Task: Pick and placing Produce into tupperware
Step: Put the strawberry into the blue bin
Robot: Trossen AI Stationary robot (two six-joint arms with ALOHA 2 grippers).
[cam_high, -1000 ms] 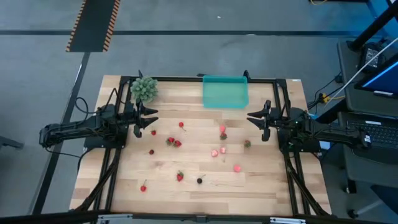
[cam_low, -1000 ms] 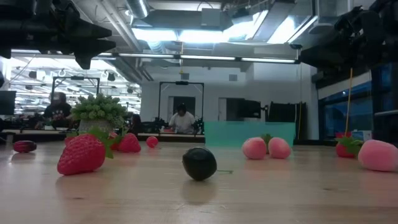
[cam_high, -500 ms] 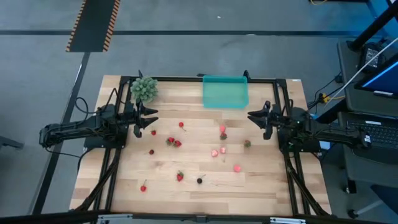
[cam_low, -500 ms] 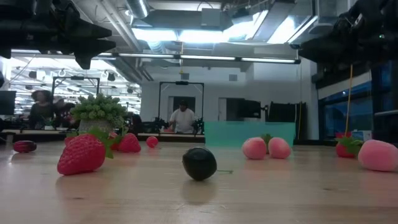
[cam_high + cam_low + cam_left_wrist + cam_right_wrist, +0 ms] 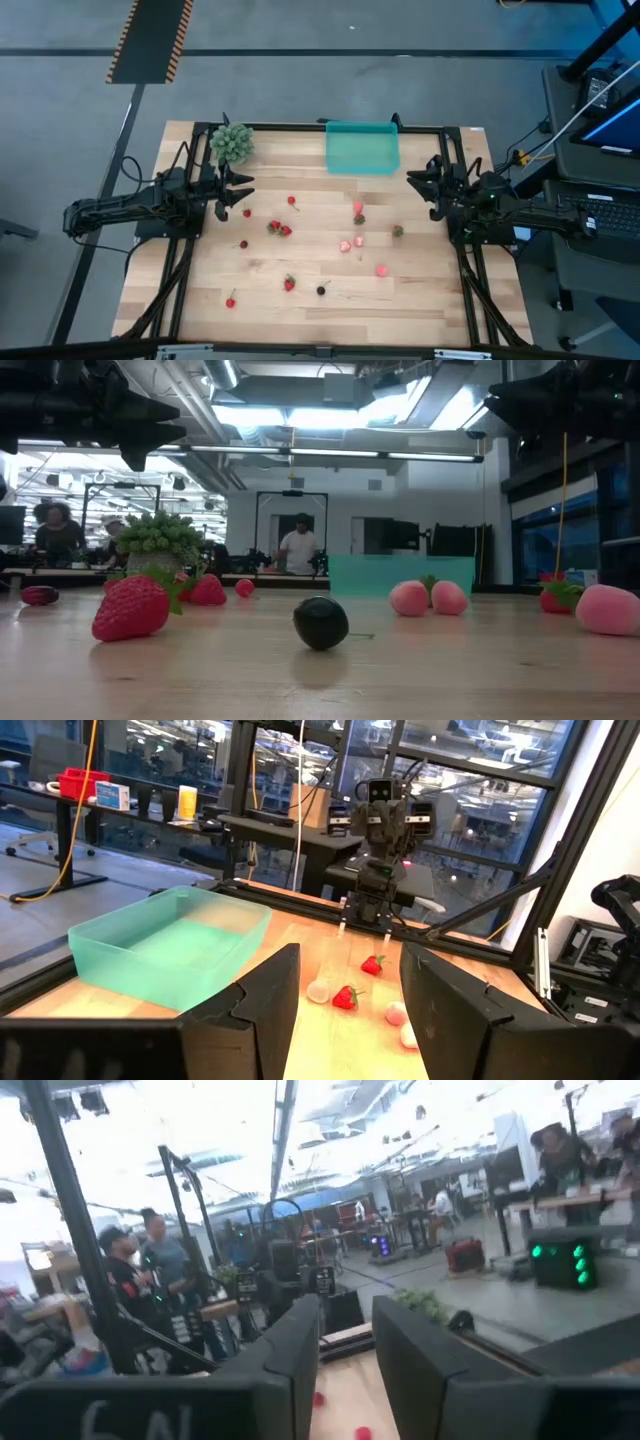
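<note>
Left gripper: left of the tray, above the table, fingers apart, empty.
Right gripper: just right of the tray, fingers narrowly apart, empty.
Tray: teal, at table's far edge.
Fruit: scattered in front of the tray.
Room: people at desks behind.

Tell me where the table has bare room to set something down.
Free: the near edge of the table, below the dark berry; the strip between the leafy clump and the teal tray; the tray's floor itself. Crowded: the middle, where red and pink fruit pieces scatter between the left gripper and right gripper.
</note>
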